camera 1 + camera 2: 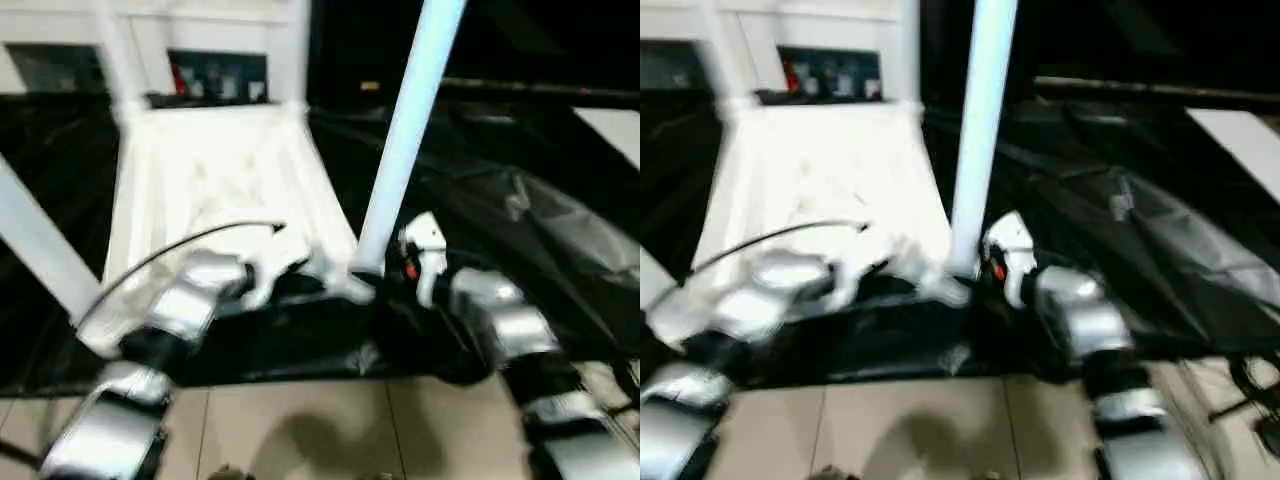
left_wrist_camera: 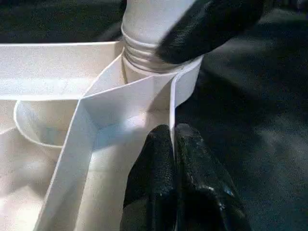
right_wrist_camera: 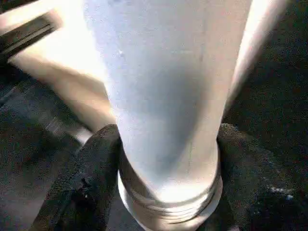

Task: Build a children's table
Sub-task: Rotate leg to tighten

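The white plastic rectangular tabletop (image 1: 215, 190) lies upside down, ribbed underside up, on black plastic sheeting (image 1: 520, 220) spread over a raised work table. Its near edge runs close to the sheeting's near edge.

At the tabletop's near right corner, a long white tapered tube leg (image 1: 405, 130) stands upright, leaning slightly to the right, with its threaded lower end at the round corner socket (image 2: 185, 84). The threads show above the socket's rim, so the leg is not fully seated.

The right hand (image 3: 159, 173) grips this leg low down, one black finger (image 3: 91, 168) on each side of the tube just above the threads, touching it.

The left hand (image 2: 174, 168) has its two black fingers pressed together, pinching the thin wall of the tabletop just beside that same socket.

Two more white legs rise from the far corners: one at the far left (image 1: 118, 55), one at the far right (image 1: 296, 50). A fourth leg (image 1: 35, 245) slants up from the near left corner.

Beyond the sheeting's far edge stands a white cabinet with glass doors (image 1: 215, 70).
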`<state>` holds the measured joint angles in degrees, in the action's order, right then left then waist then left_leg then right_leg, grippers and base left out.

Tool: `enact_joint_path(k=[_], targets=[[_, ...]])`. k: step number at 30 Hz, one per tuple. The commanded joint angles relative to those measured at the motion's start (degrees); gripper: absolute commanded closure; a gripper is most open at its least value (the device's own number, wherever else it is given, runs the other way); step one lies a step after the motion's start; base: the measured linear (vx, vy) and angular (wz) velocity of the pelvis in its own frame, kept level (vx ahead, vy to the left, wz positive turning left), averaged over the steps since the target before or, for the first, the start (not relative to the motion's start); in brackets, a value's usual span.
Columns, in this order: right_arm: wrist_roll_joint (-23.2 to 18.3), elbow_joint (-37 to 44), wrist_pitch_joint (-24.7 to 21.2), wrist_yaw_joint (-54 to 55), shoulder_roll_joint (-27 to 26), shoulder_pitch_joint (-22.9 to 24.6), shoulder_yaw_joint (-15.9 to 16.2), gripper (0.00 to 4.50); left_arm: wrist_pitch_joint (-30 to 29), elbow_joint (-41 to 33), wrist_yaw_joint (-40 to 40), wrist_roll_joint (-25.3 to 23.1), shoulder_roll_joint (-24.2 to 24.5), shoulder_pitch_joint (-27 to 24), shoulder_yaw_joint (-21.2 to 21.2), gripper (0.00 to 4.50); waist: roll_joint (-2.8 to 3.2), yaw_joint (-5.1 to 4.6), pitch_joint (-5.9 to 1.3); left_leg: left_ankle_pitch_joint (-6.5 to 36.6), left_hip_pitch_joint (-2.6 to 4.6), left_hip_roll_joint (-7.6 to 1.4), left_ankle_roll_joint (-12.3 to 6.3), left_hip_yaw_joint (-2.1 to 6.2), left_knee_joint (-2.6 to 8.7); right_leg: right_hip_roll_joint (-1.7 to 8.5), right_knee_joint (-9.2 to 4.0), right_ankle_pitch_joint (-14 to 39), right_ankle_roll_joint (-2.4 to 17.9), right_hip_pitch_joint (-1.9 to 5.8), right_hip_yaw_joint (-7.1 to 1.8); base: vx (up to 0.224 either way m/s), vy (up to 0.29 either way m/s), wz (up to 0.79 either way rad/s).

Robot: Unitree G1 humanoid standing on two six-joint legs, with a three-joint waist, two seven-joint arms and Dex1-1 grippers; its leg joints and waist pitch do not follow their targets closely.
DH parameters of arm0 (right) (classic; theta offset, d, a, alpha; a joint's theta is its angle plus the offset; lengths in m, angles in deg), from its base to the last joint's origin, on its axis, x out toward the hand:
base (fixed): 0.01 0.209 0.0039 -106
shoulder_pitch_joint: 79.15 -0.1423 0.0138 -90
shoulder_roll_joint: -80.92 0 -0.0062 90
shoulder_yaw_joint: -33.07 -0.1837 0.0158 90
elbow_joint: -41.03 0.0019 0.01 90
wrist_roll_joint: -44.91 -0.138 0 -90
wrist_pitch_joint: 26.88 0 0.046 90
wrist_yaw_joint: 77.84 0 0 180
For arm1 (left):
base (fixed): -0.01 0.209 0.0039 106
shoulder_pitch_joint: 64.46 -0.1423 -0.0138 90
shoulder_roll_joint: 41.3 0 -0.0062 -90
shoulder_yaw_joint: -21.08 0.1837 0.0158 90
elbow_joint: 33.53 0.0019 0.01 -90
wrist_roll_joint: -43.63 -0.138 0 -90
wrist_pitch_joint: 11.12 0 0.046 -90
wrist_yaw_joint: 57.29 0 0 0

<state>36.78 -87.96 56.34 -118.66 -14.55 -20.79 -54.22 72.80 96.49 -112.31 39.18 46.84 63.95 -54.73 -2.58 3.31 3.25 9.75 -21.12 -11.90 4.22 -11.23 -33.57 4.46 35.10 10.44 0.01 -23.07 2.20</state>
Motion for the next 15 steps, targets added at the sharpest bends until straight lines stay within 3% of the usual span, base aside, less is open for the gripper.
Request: enact_joint_path(k=[1, 2, 3, 5, 9, 15], targets=[[0.98, -2.81, -0.32, 7.49, -1.96, -0.57, -0.85, 1.83, -0.6, 1.99, 5.15, -0.46, -2.53, 1.29, -0.15, 4.5, -0.1, -0.15, -3.72, 14.8, 1.0, -1.22, 0.8, 0.71, 3.98, 3.29, -4.79, 18.33, 10.42, 1.99, -1.92, 0.0, 0.0, 0.0], [0.78, -3.88, -0.32, 10.96, -3.21, -1.11, -1.76, 1.84, -0.88, 2.77, 7.14, -0.79, -3.44, 2.01, -0.28, 4.5, -0.17, -0.23, -3.71, 14.79, 0.98, -1.14, 0.68, 0.64, 3.95, 3.18, -4.86, 18.34, 10.27, 1.96, -1.9, 0.0, 0.0, 0.0], [0.4, -5.15, -0.26, 14.23, -4.47, -1.82, -2.73, 1.84, -1.05, 3.64, 9.36, -1.06, -4.39, 2.79, -0.53, 4.5, 0.34, -0.23, -3.72, 15.15, 1.07, -1.14, 0.7, 0.71, 3.96, 3.3, -4.91, 18.59, 10.26, 1.81, -1.97, 0.0, 0.0, 0.0], [-0.18, -7.78, 0.46, 20.76, -6.75, -3.41, -4.48, 1.84, -1.46, 4.97, 13.08, -1.65, -6.01, 4.05, -0.88, 4.5, 0.21, -0.51, -3.84, 14.54, 1.02, -1.16, 1.06, 0.69, 4.0, 3.13, -4.81, 16.83, 10.59, 1.81, -1.92, 0.0, 0.0, 0.0], [1.62, -12.68, 3.04, 28.27, -10.89, -6.64, -4.63, 1.84, -0.6, 7.23, 19.71, -3.24, -8.69, 5.6, -1.05, 4.5, 0.21, -0.8, -4.04, 13.62, 0.77, -1.08, 0.43, 0.68, 3.93, 2.98, -4.42, 13.02, 11.43, 2.02, -1.85, 0.0, 0.0, 0.0], [3.65, -12.97, 7.4, 22.75, -11.38, -7.67, -1.85, 1.84, 1.3, 7.03, 16.99, -3.56, -7.38, 4.8, 0.08, 4.5, 0.02, -0.56, -4.15, 10.15, 0.51, -0.99, -2.21, 0.43, 3.62, 2.99, -3.83, 6.58, 12.78, 2.53, -1.83, 0.0, 0.0, 0.0]])
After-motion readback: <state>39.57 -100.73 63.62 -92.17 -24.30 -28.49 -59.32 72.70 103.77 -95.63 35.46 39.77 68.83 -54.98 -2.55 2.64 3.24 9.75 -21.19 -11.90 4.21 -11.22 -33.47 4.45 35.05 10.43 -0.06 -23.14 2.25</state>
